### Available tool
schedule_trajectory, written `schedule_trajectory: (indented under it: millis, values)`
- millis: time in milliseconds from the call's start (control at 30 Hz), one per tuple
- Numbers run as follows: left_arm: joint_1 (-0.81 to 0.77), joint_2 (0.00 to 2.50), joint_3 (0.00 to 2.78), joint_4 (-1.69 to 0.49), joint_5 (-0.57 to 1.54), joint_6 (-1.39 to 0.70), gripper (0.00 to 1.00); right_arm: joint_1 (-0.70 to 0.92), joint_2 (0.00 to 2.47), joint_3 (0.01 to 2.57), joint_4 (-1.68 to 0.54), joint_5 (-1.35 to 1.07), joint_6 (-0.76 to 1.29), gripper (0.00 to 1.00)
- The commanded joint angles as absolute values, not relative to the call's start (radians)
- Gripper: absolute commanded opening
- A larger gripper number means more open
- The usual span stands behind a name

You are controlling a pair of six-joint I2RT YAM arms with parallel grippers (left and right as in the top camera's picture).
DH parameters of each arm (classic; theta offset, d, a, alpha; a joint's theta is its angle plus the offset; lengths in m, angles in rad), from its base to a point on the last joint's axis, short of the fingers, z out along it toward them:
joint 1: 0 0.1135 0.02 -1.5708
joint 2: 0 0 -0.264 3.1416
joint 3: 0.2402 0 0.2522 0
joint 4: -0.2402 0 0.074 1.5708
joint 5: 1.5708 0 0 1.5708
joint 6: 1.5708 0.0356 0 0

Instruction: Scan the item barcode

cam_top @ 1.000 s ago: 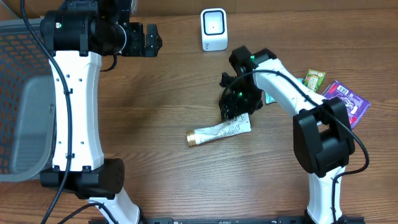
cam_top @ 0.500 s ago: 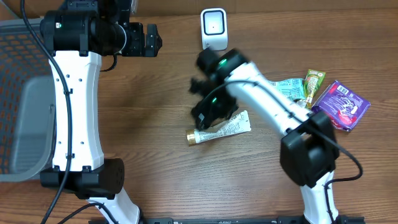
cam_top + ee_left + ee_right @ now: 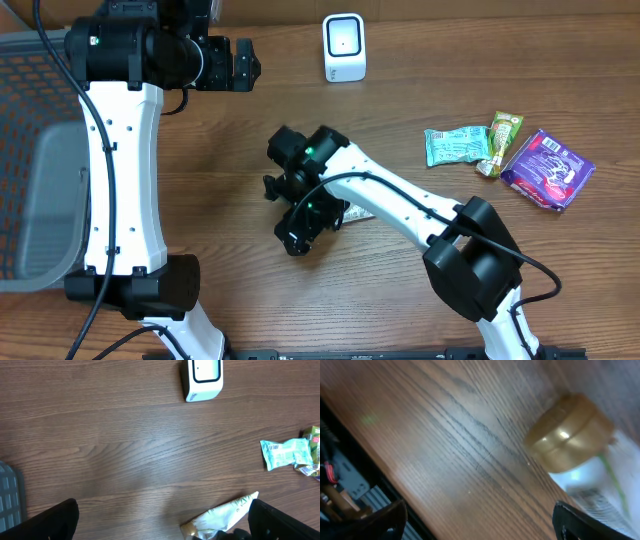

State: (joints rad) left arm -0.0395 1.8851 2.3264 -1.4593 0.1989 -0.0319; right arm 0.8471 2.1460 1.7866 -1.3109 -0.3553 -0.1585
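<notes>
The item is a white tube with a gold cap (image 3: 567, 432), lying on the wooden table. In the overhead view my right arm covers most of it, and only a white sliver of the tube (image 3: 357, 212) shows. My right gripper (image 3: 297, 236) hangs low over the table just past the cap end, open, with bare wood between its fingers (image 3: 592, 522). The white barcode scanner (image 3: 344, 47) stands at the back of the table. My left gripper (image 3: 240, 65) is held high at the back left, open and empty. From there it looks down on the scanner (image 3: 202, 379) and the tube (image 3: 225, 515).
A teal packet (image 3: 455, 146), a green sachet (image 3: 503, 133) and a purple packet (image 3: 548, 168) lie at the right. A grey mesh basket (image 3: 40, 190) stands on the table's left side. The table's front edge (image 3: 355, 425) is some way from my right gripper.
My right arm has swept left along the tube, from its flat end to past its cap, and its jaws have opened wider. The tube and my left arm have not moved.
</notes>
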Motion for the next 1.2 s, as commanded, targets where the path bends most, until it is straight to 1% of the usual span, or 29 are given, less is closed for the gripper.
schedule_trajectory:
  millis: [0, 133, 267, 333, 433, 733, 900, 1033, 1133, 1167]
  values:
    - [-0.046, 1.88, 2.342, -1.459, 0.207, -0.049, 1.0, 0.857, 2.121, 1.712, -1.272, -0.361, -0.165, 0.95]
    - [-0.046, 1.88, 2.342, -1.459, 0.207, -0.049, 1.0, 0.856, 2.121, 1.669, -1.224, -0.352, -0.166, 0.97]
    - [-0.046, 1.88, 2.342, -1.459, 0.206, -0.049, 1.0, 0.847, 2.121, 1.66, -1.108, -0.23, -0.157, 0.98]
    - [-0.046, 1.88, 2.342, -1.459, 0.207, -0.049, 1.0, 0.834, 2.121, 1.66, -1.048, -0.171, -0.118, 1.0]
    - [-0.046, 1.88, 2.342, -1.459, 0.206, -0.049, 1.0, 0.804, 2.121, 1.66, -0.979, -0.108, -0.067, 1.0]
    - [-0.046, 1.88, 2.342, -1.459, 0.207, -0.049, 1.0, 0.658, 2.121, 1.66, -0.916, -0.121, -0.044, 1.0]
    - [-0.046, 1.88, 2.342, -1.459, 0.206, -0.049, 1.0, 0.58, 2.121, 1.68, -0.91, -0.273, -0.044, 1.0]
    - [-0.046, 1.88, 2.342, -1.459, 0.206, -0.049, 1.0, 0.543, 2.113, 1.751, -0.95, -0.357, -0.04, 0.92]
    - [-0.046, 1.88, 2.342, -1.459, 0.207, -0.049, 1.0, 0.517, 2.082, 1.852, -1.04, -0.33, 0.083, 0.88]
    - [-0.046, 1.88, 2.342, -1.459, 0.207, -0.049, 1.0, 0.508, 2.072, 1.88, -1.082, -0.278, 0.17, 0.87]
